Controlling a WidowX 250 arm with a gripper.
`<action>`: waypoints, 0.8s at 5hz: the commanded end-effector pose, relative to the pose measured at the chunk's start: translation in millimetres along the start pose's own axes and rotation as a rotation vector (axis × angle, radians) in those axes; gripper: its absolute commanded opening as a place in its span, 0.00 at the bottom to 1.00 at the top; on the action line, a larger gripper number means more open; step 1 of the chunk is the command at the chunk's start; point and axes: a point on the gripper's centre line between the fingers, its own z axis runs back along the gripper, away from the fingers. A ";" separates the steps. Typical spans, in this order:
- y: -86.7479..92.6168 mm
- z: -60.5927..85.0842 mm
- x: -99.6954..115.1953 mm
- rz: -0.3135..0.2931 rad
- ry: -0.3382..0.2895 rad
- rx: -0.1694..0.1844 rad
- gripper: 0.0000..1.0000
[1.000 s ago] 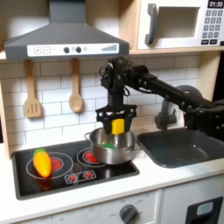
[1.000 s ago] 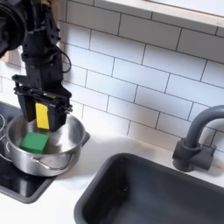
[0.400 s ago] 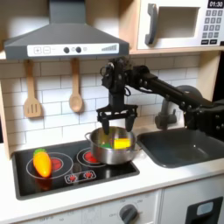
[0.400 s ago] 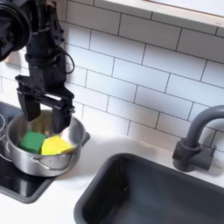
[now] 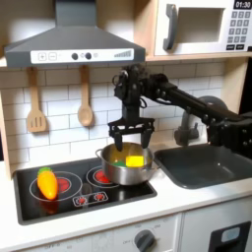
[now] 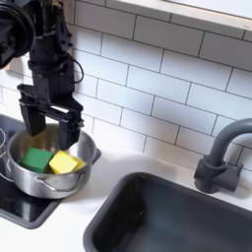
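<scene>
We see a yellow and orange toy [image 5: 45, 182] lying on the left burner of the black stove [image 5: 30, 197] in the first exterior view. Two wooden utensils [image 5: 36, 102] hang on the white tile wall under the grey hood [image 5: 69, 44], and a microwave [image 5: 202, 27] sits up high. A dark sink [image 6: 167, 220] with a grey tap [image 6: 220, 157] is near.

The arm [image 5: 187, 103] is matte black throughout, built of blocky, boxy segments joined by rounded joint housings. A thin black cable loops loosely beside the wrist section. The end effector [image 6: 50, 119] is black too, with a wide crossbar carrying two flat, squared fingers [image 6: 74, 128]; no markings are legible
</scene>
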 end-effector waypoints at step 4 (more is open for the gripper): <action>46.4 -19.3 -35.6 0.222 -0.016 0.082 1.00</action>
